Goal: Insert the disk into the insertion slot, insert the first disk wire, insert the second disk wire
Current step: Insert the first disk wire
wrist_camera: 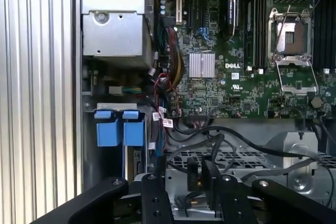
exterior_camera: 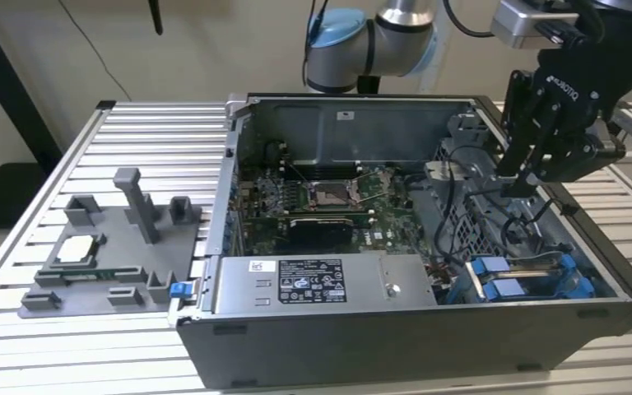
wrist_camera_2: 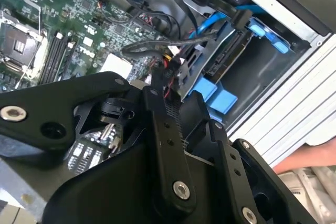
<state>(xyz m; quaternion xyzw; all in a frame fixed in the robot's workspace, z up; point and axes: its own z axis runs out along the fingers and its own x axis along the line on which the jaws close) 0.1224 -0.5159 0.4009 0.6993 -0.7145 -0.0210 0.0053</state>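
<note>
Disk (exterior_camera: 509, 285) in the case's (exterior_camera: 404, 341) corner, apart from the jaws

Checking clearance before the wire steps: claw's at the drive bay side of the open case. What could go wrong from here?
1. Snag: loose black cables loop over the metal cage right beside the claw; a move there could catch and tug one.
2. Knock: the insertion slot with its blue plastic sits just beside that cage, so a small offset might strike the plastic instead of lining up.
</note>
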